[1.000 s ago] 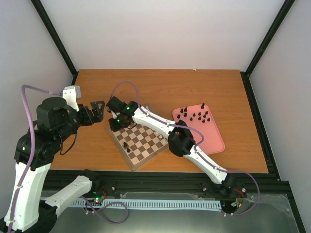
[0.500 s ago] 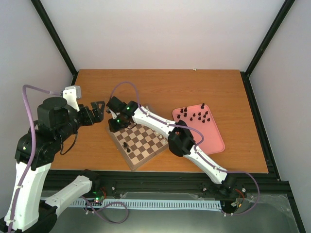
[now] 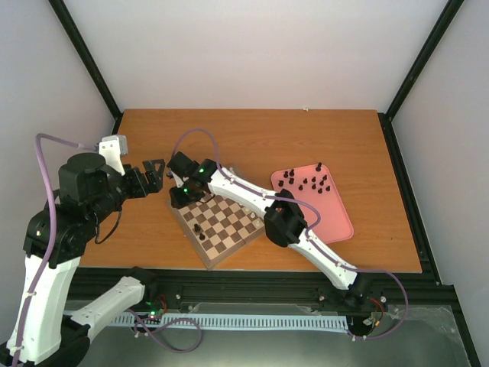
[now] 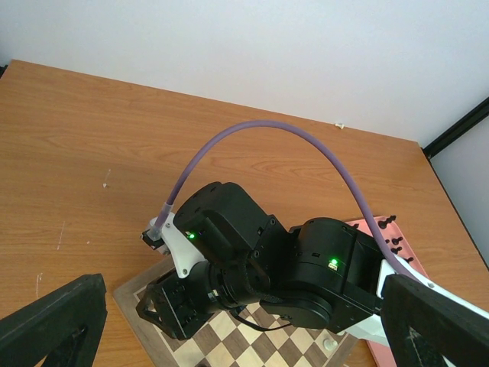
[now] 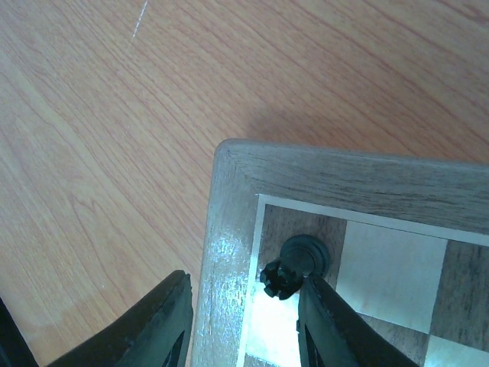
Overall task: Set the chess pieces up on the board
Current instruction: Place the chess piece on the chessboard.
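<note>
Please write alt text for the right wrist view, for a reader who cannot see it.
A tiny black chess piece sits on the corner square of the board, at the fingertips of the open right gripper. Orange-brown table lies beyond.

The right arm [image 3: 237, 187] lies diagonally over the board [image 3: 225, 229], so we find its upper-left corner blocked in the top view; there a black piece [image 5: 294, 267] stands just beside a finger [image 5: 328, 321] of the right tool [image 5: 246, 283]. Bare surface [image 3: 252, 138] spans the upper frame.
</note>
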Controlling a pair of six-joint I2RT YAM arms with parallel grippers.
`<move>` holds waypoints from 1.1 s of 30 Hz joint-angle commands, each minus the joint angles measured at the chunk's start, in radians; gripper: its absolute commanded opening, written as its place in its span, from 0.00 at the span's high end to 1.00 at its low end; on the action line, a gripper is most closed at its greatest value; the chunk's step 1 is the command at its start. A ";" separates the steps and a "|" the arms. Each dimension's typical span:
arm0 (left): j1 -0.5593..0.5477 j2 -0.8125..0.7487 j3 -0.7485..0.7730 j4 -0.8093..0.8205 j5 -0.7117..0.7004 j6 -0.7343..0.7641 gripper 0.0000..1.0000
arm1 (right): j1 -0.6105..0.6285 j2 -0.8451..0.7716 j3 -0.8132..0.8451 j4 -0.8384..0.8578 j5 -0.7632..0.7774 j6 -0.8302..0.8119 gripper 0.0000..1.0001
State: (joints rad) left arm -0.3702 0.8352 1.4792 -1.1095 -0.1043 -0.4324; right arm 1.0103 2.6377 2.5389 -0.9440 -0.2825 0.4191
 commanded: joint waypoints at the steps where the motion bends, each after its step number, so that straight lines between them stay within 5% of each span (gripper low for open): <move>1: 0.004 -0.003 0.003 -0.006 -0.007 0.022 0.00 | 0.005 0.008 0.018 0.019 -0.017 -0.004 0.61; 33: 0.004 -0.010 -0.008 -0.011 -0.017 0.038 0.00 | -0.003 -0.007 -0.022 0.002 0.048 -0.005 0.59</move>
State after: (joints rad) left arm -0.3702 0.8345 1.4727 -1.1152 -0.1089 -0.4141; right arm 1.0092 2.6377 2.5160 -0.9485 -0.2424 0.4191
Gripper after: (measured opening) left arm 0.998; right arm 0.407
